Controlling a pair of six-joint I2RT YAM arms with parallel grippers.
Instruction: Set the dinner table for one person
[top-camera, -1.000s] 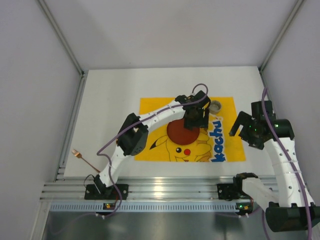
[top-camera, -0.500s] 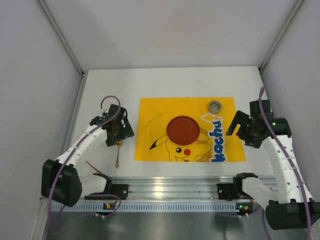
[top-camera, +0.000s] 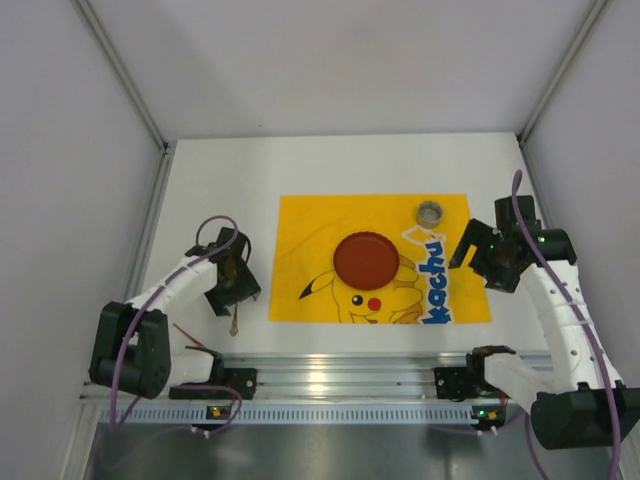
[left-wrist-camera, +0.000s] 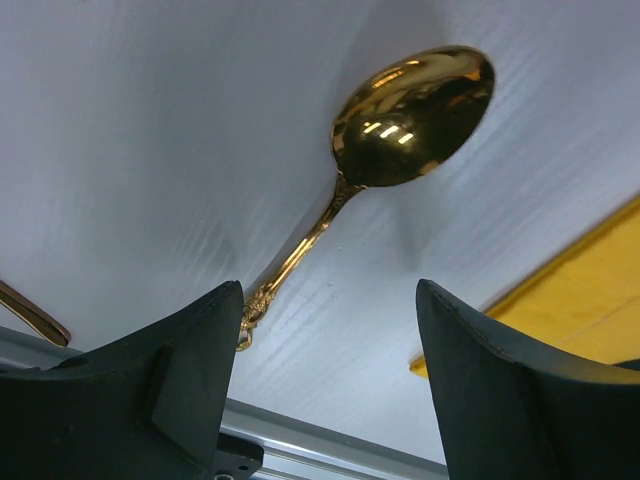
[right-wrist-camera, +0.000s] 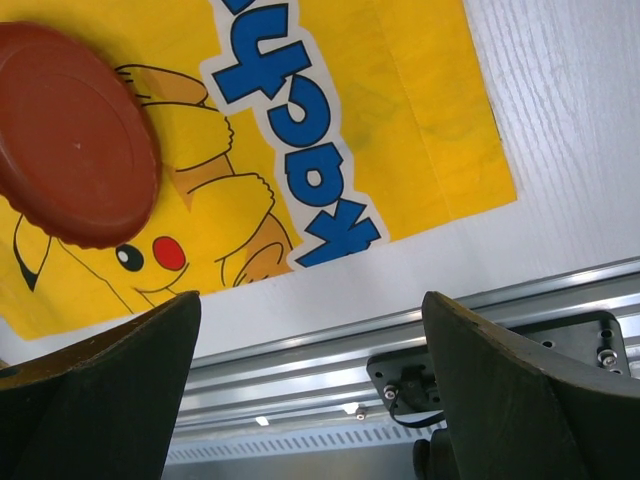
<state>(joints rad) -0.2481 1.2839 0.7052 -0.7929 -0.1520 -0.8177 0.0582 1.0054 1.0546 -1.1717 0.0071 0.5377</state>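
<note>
The white dinner table carries a yellow cartoon mat. A dark red plate sits in the mat's middle, with a small metal cup at its far right. A gold spoon lies on the bare tabletop just left of the mat, and its handle points at the near edge. My left gripper hovers over the spoon, open and empty. My right gripper is open and empty above the mat's right edge. The plate also shows in the right wrist view.
A copper fork lies near the left arm's base, partly hidden by the arm; its handle end shows in the left wrist view. The aluminium rail runs along the near edge. Grey walls enclose the table.
My left arm has swung from above the plate to the left of the mat, where the spoon now lies, then drawn slightly nearer. The right gripper has shifted a little.
</note>
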